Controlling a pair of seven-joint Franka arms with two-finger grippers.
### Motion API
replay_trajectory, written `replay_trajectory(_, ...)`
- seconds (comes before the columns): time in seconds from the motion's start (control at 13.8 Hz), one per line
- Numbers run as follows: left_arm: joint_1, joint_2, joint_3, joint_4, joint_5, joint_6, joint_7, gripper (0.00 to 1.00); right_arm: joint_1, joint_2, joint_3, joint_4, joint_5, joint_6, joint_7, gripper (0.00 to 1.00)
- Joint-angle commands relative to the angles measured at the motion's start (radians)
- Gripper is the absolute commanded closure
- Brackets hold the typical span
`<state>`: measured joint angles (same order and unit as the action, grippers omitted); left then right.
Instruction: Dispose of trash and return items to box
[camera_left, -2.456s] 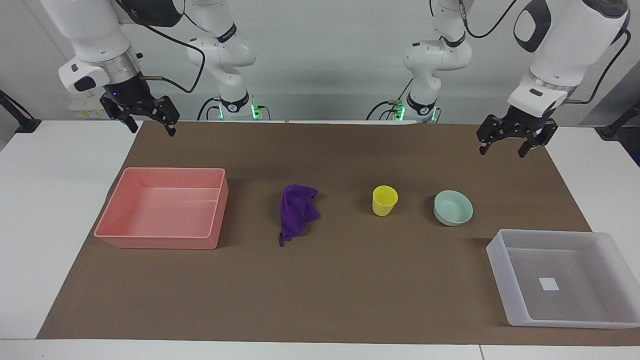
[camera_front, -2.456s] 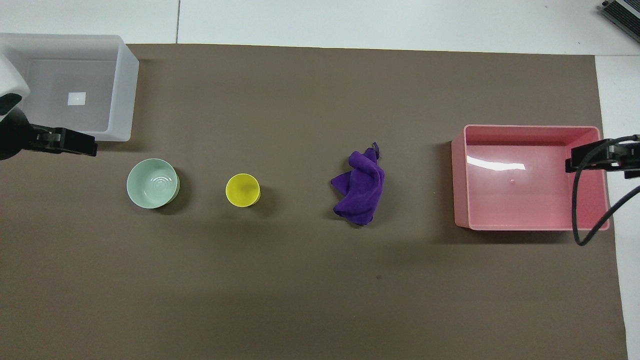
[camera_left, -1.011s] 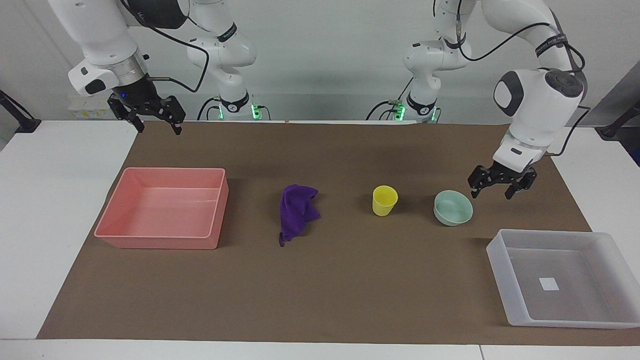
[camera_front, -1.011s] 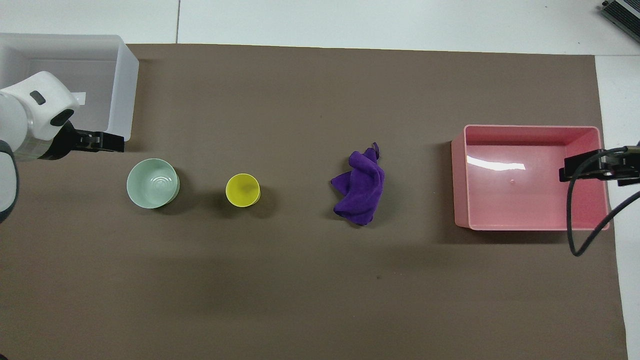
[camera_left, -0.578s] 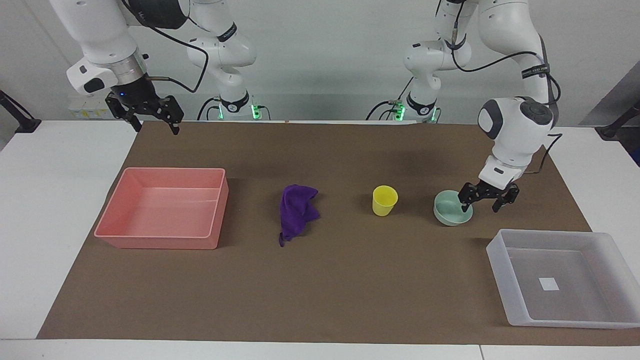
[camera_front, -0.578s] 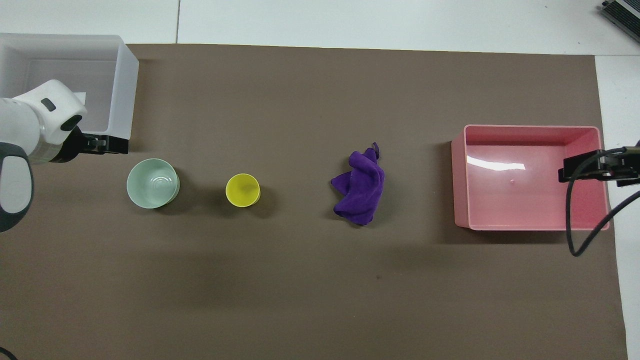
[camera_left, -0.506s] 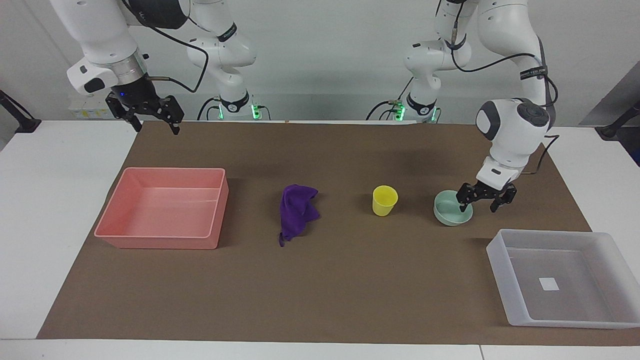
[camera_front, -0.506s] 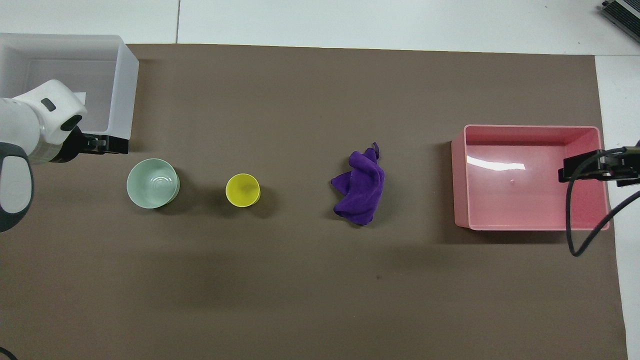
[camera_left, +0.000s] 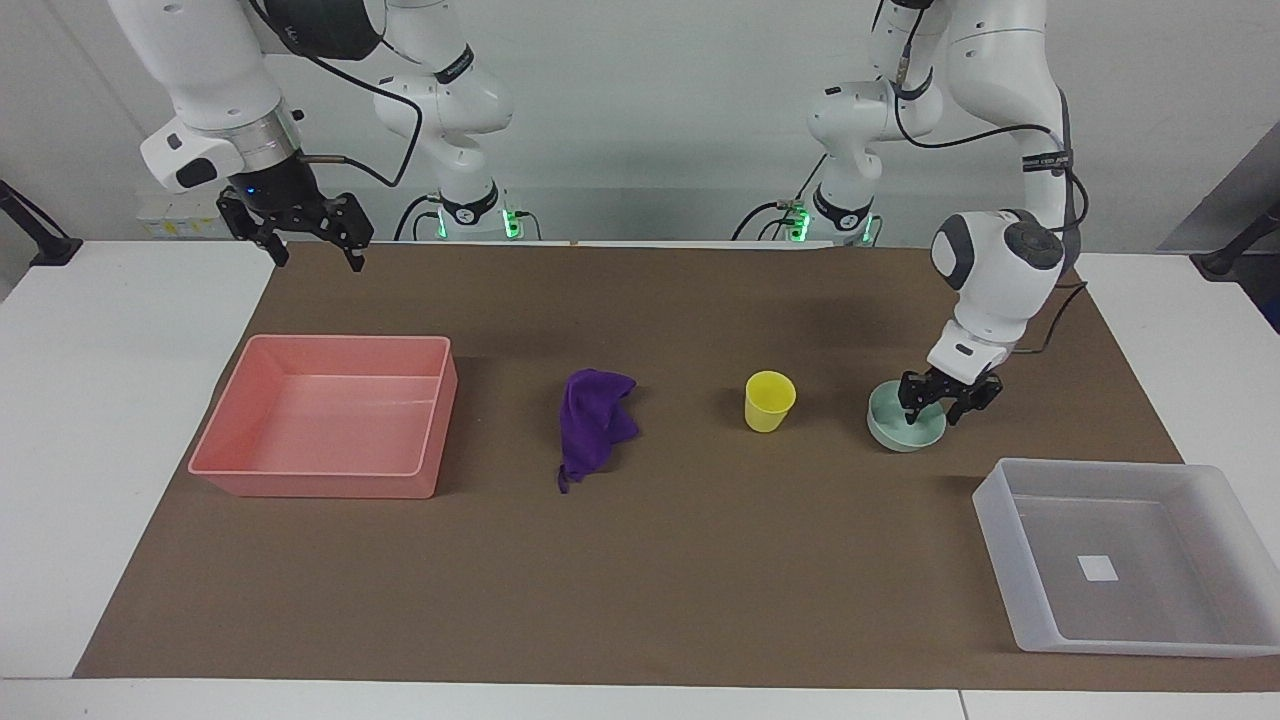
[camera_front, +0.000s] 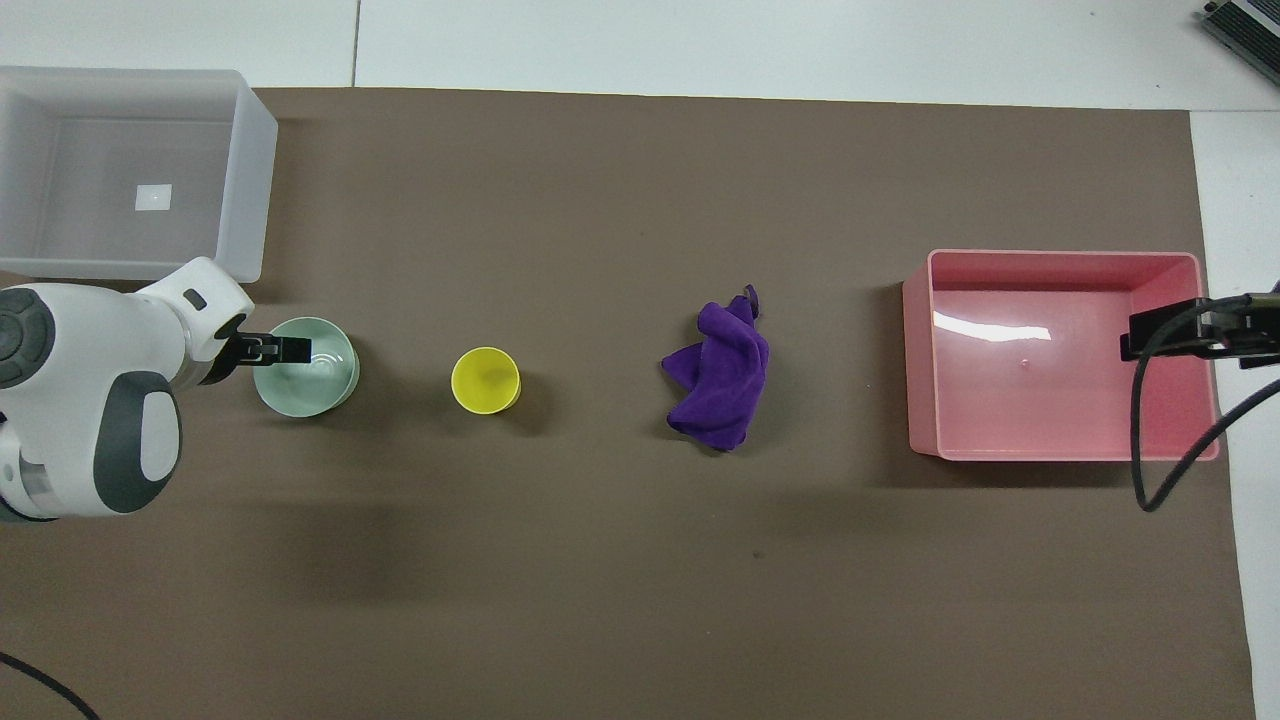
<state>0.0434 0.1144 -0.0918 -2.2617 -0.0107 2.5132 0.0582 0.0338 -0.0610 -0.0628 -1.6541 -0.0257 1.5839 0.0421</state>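
Observation:
The mint-green bowl (camera_left: 899, 433) stands on the brown mat, beside the yellow cup (camera_left: 769, 400). My left gripper (camera_left: 935, 409) is down at the bowl's rim on the side toward the left arm's end. It is open, with one finger inside the bowl and one outside. In the overhead view the left gripper (camera_front: 300, 349) overlaps the bowl (camera_front: 318, 380), beside the cup (camera_front: 485, 380). The purple cloth (camera_left: 595, 425) (camera_front: 722, 385) lies crumpled mid-mat. The translucent box (camera_left: 996, 520) (camera_front: 252, 180) is empty. My right gripper (camera_left: 318, 258) is open and waits raised.
A pink bin (camera_left: 320, 482) stands empty at the right arm's end of the mat. In the overhead view the right gripper (camera_front: 1135, 335) hangs over the pink bin (camera_front: 920, 360). The box lies farther from the robots than the bowl.
My left arm has swung from high over the mat's edge down to the mint bowl, and its fingers now straddle the rim. The right gripper has barely moved. No object has moved.

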Motion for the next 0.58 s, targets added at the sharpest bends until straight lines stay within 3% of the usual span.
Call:
replay_trajectory(0.0,-0.017,-0.01,0.003,-0.019,0.02,0.016,-0.001,1.0,0.017,-0.062,0.02,-0.11,0.03,0.105,-0.008,0.0)
replay_trajectory(0.22,-0.016,-0.012,0.003,0.023,0.02,-0.011,0.008,1.0,0.09,-0.102,0.021,-0.231,0.047,0.227,0.045,0.0)
replay_trajectory(0.51,-0.004,-0.01,0.004,0.236,0.02,-0.242,0.015,1.0,0.162,-0.089,0.021,-0.269,0.052,0.314,0.091,0.0)
